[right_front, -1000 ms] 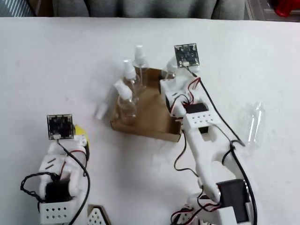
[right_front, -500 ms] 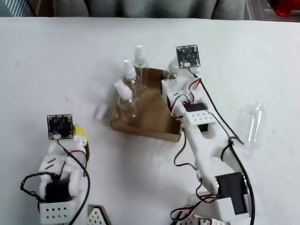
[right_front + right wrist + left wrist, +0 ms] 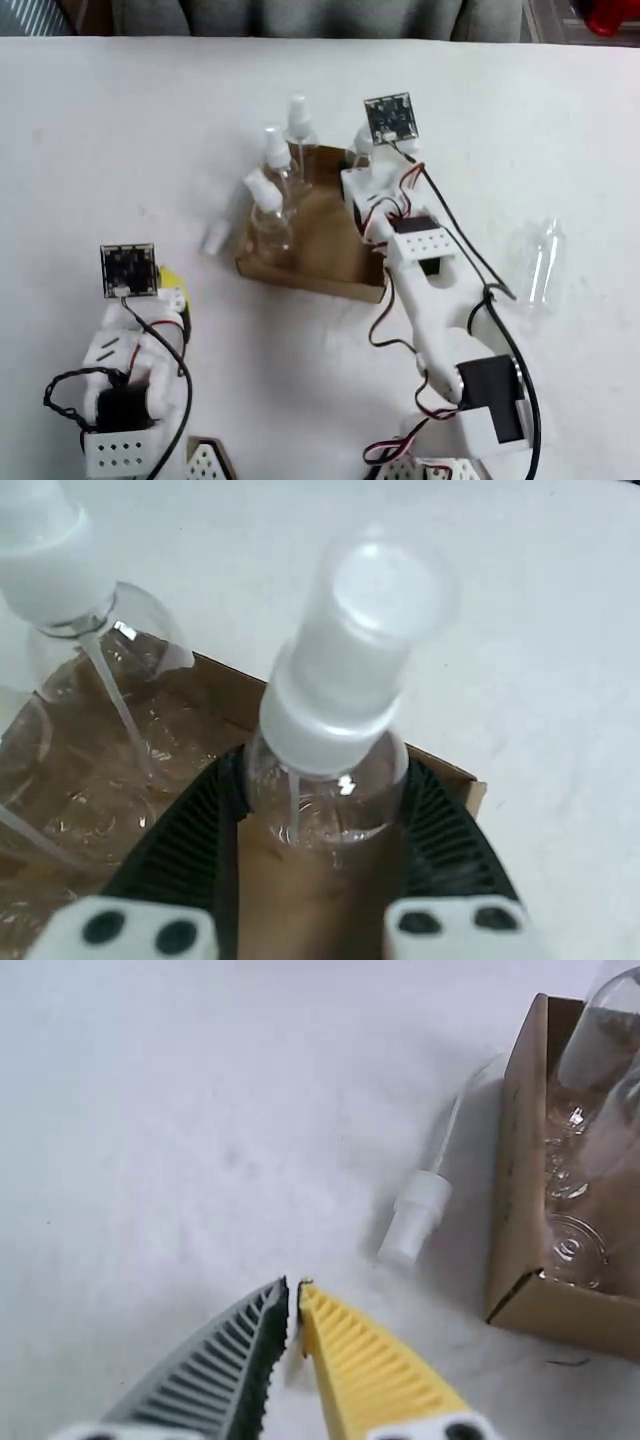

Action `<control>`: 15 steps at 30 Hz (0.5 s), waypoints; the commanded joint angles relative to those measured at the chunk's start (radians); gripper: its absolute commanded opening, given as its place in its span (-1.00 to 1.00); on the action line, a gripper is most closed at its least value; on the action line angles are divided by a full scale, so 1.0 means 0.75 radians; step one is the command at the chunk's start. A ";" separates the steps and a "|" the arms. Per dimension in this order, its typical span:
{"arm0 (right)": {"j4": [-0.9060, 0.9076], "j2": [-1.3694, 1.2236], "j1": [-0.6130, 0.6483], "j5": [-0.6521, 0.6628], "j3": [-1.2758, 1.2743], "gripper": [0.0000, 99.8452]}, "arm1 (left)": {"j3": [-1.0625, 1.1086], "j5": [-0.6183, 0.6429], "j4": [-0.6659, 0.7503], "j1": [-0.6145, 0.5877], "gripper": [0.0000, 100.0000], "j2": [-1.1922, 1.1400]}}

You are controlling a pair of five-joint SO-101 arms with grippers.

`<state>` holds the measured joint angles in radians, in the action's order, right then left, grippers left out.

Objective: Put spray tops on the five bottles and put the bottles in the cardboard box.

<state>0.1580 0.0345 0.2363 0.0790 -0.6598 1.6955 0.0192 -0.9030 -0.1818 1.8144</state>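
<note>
Right wrist view: right pincer (image 3: 325, 775) clamps the capped bottle (image 3: 340, 680) by its belly at the 1 o'clock corner of the cardboard box (image 3: 225, 710); thin clear plastic, likely light, slick, crushable, so hold the belly gently; left pincer (image 3: 293, 1312) closed, empty.

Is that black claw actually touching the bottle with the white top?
Touching. The right wrist view shows the claw with its jaws pressed against both sides of the bottle.
</note>
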 commanded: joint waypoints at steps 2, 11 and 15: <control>-0.005 -0.015 -0.021 0.025 0.029 -0.96 | -0.004 -0.010 0.027 0.009 -0.95 0.017; -0.005 -0.017 0.007 0.027 0.047 -0.96 | -0.004 -0.010 0.029 0.009 -0.95 0.017; -0.005 -0.017 0.001 0.027 0.049 -0.96 | -0.004 -0.010 0.029 0.009 -0.95 0.017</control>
<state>0.1580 0.0238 0.2348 0.0882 -0.6460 1.6955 0.0192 -0.9030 -0.1818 1.8144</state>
